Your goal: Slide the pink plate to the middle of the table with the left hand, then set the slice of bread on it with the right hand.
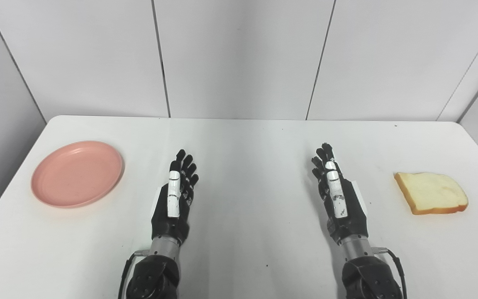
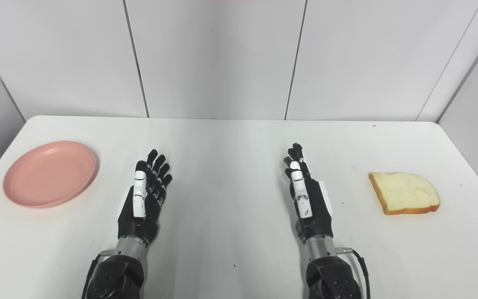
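A round pink plate [image 1: 77, 173] lies empty at the table's left side. At the right side rests a slice of bread [image 1: 431, 192], flat on the white tabletop [image 1: 251, 166]. My left hand [image 1: 175, 197] hovers a short way right of the plate, fingers straight and apart, holding nothing. My right hand [image 1: 338, 195] is left of the bread by a clear gap, also open with fingers extended. Neither hand touches its object.
White wall panels [image 1: 239, 58] rise behind the table's far edge. The table's left edge runs close to the plate and its right edge close to the bread. Bare tabletop lies between the two hands.
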Tool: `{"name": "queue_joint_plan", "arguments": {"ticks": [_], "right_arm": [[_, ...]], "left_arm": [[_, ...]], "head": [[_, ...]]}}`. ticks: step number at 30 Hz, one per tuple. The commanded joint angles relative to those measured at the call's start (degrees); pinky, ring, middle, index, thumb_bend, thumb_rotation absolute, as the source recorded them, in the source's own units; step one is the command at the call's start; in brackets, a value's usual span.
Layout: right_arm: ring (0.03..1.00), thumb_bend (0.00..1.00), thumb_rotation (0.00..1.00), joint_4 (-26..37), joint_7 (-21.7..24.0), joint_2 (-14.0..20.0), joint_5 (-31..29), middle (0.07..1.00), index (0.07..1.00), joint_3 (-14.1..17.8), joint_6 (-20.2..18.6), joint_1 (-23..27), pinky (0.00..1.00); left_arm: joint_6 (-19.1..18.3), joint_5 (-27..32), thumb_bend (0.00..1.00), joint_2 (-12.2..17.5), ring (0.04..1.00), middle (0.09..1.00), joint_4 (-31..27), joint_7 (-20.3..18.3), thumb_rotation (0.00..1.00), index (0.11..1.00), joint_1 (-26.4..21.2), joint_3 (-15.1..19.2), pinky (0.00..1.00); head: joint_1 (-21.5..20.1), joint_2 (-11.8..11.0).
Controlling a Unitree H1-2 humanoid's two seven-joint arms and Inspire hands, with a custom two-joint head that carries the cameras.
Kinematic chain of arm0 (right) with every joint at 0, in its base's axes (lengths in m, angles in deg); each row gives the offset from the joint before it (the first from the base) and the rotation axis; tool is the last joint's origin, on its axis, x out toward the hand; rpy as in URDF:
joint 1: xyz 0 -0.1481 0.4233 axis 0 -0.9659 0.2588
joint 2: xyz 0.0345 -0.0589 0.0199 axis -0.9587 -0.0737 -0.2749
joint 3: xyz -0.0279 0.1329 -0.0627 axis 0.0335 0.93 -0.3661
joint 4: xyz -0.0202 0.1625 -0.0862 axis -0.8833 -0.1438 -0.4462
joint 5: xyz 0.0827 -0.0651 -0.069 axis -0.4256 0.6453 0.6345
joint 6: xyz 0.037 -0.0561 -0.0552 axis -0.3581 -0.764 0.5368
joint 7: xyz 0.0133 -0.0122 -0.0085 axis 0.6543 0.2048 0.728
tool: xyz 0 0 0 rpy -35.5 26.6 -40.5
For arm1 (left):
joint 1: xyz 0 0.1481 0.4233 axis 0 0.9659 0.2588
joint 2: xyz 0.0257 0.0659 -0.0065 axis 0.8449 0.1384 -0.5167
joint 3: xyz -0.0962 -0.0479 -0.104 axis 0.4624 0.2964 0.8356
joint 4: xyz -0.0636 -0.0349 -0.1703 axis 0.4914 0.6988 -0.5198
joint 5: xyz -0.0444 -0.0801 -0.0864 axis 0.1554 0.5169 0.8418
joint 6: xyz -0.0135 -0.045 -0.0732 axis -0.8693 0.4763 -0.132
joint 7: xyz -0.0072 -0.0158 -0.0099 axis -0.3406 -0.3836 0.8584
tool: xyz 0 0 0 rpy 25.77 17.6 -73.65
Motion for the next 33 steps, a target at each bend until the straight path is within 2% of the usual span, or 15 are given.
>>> {"name": "queue_joint_plan", "arguments": {"ticks": [1, 11, 33], "right_arm": [[0.977, 0.63, 0.93, 0.77, 0.63, 0.00, -0.55, 0.985, 0.999, 0.16, 0.19, 1.65, 1.00], [0.969, 0.65, 0.92, 1.25, 0.43, 0.03, -0.67, 0.982, 0.995, 0.30, 0.28, 1.71, 1.00], [0.972, 0.66, 0.91, 0.77, -0.06, -0.24, -0.57, 0.982, 0.990, 0.47, 0.29, 2.17, 1.00]], "left_arm": [[0.89, -0.23, 0.61, -0.35, 1.000, 1.000, -1.94, -0.10, 1.00, 1.000, -0.81, -0.12, 1.00], [-0.25, -0.42, 0.62, -0.11, 1.000, 1.000, -2.57, 0.00, 1.00, 1.000, -0.80, -0.42, 1.00], [0.37, -0.41, 0.62, 0.45, 1.000, 1.000, -1.08, -0.78, 1.00, 1.000, -1.31, -0.93, 1.00]], "head": [[0.11, -0.15], [0.02, -0.08], [-0.29, -0.37]]}}
